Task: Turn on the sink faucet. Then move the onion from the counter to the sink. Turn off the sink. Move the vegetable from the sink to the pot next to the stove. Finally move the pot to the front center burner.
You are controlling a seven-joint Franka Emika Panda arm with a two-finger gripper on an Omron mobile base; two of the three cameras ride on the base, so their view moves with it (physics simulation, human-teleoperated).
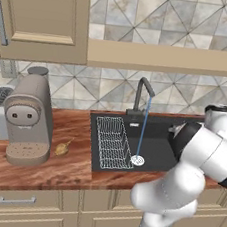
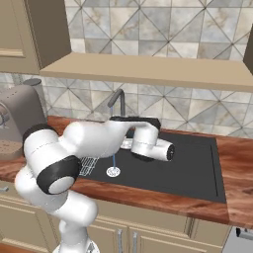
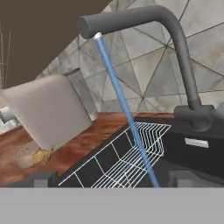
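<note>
Hand view: water is seen streaming from the dark faucet [image 3: 175, 48] into the black sink [image 3: 205, 157], past a white wire rack [image 3: 131, 157] set in the basin. With the stream [image 1: 143, 129] running, the first step of the task can be judged complete, and the transfer of the onion is taken to be the step now in hand. The onion [image 1: 62, 148] is found on the wooden counter [image 1: 68, 168], just beside the grey coffee machine [image 1: 28, 120] and well apart from the sink's left edge. The gripper [image 3: 113, 178] is held above the basin near the faucet, its two fingertips [image 3: 43, 178] spread as wide as they go; nothing is grasped and nothing is touched. A sweep leftwards over the rack and the counter edge would be called for next, followed by a descent onto the small onion, with care needed to avoid the coffee machine close beside it.
</note>
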